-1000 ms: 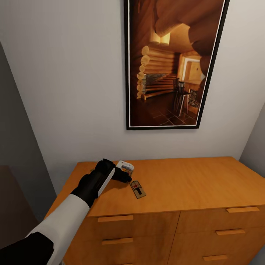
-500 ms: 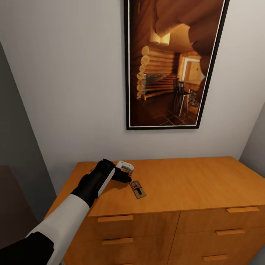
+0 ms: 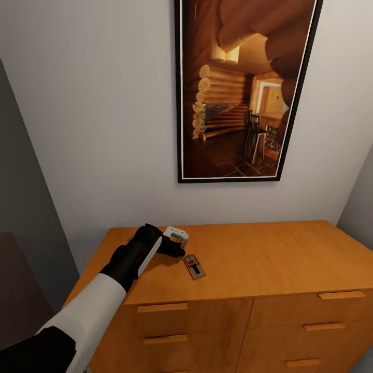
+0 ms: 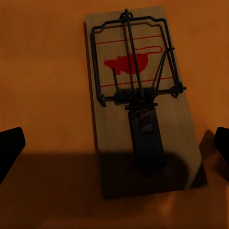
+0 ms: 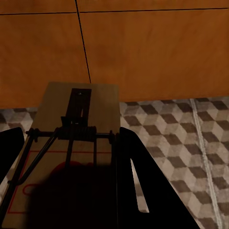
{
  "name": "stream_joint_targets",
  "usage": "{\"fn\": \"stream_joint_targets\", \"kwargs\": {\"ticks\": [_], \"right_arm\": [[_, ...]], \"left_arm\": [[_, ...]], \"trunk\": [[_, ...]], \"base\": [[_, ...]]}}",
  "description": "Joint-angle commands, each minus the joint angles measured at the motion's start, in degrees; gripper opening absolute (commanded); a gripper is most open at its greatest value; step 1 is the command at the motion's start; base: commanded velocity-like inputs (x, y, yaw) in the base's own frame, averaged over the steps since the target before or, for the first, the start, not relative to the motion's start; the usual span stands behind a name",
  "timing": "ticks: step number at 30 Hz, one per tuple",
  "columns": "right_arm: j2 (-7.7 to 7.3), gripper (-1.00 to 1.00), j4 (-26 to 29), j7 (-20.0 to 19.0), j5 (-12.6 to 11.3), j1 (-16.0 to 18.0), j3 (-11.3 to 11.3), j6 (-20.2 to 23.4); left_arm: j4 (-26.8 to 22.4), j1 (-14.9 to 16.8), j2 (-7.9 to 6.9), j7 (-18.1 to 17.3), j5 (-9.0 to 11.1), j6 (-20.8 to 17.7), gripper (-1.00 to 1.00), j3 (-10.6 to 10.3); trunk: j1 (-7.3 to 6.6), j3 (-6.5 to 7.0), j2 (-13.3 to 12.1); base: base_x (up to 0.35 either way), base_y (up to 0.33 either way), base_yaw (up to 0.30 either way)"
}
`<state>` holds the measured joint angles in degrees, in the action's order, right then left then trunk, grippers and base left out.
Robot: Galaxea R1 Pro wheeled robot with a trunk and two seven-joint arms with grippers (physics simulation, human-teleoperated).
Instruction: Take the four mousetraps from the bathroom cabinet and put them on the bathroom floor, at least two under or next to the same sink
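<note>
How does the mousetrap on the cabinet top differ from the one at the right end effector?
The mousetrap on the cabinet lies flat on the cabinet top, untouched between the open left end effector fingers. The other mousetrap is held by the right end effector above the cube-patterned floor. Both are wooden, with a red mark.

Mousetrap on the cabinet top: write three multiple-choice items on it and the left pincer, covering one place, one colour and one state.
1. Where does the mousetrap lie?
A. in a drawer
B. on the cabinet top
C. on the floor

2. What colour is the mark printed on its board?
A. red
B. blue
C. green

3. How is the left pincer?
A. shut on the trap
B. shut and empty
C. open, not touching the trap

Answers:
1 B, the head view shows it flat on the wooden top.
2 A, the left wrist view shows a red shape under the wire.
3 C, the fingertips stand wide apart on either side of the board.
</note>
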<state>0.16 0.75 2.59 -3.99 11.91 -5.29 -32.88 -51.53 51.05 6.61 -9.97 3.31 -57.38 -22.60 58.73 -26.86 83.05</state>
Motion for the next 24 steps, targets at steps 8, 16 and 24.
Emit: {"fn": "stream_joint_targets", "kwargs": {"ticks": [8, 16, 24], "right_arm": [[0.02, -1.00, 0.0, 0.2, -0.4, 0.0, -0.5, -0.2], [0.02, -1.00, 0.0, 0.2, -0.4, 0.0, -0.5, -0.2], [0.02, -1.00, 0.0, 0.2, -0.4, 0.0, -0.5, -0.2]], "left_arm": [[2.6, 0.0, -0.02, 0.1, 0.3, -0.2, 1.00, -0.1], [2.5, 0.0, -0.02, 0.1, 0.2, -0.2, -1.00, -0.1], [2.5, 0.0, -0.02, 0.1, 0.1, -0.3, -1.00, -0.1]], "trunk": [[0.00, -0.07, 0.0], [0.00, -0.07, 0.0], [0.00, -0.07, 0.0]], "base": [[0.000, 0.000, 0.000], [0.000, 0.000, 0.000], [0.000, 0.000, 0.000]]}}
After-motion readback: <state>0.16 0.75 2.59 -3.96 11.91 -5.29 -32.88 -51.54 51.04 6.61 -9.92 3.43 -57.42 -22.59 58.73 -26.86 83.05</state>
